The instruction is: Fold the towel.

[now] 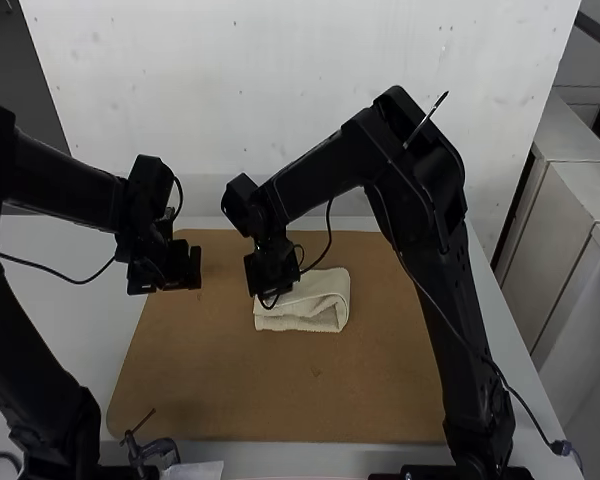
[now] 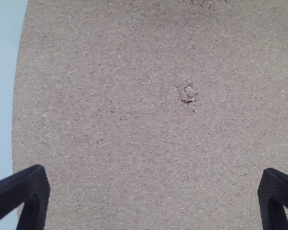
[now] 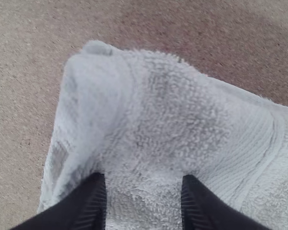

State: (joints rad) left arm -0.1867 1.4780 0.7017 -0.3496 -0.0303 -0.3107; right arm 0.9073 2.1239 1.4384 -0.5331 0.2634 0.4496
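The right gripper [image 1: 269, 294] hides part of the folded towel [image 1: 327, 312], which the right wrist view cuts off.

The towel [image 1: 325, 315] lies near the middle of the board [image 1: 380, 400], on the table [image 1: 90, 320].

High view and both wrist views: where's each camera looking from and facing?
High view: above and behind, facing forward and down at brown board and folded white towel; black left arm, black right arm show.
Left wrist view: on left wrist, facing the board; black left gripper shows.
Right wrist view: on right wrist, facing the towel; black right gripper shows.
All share the board.
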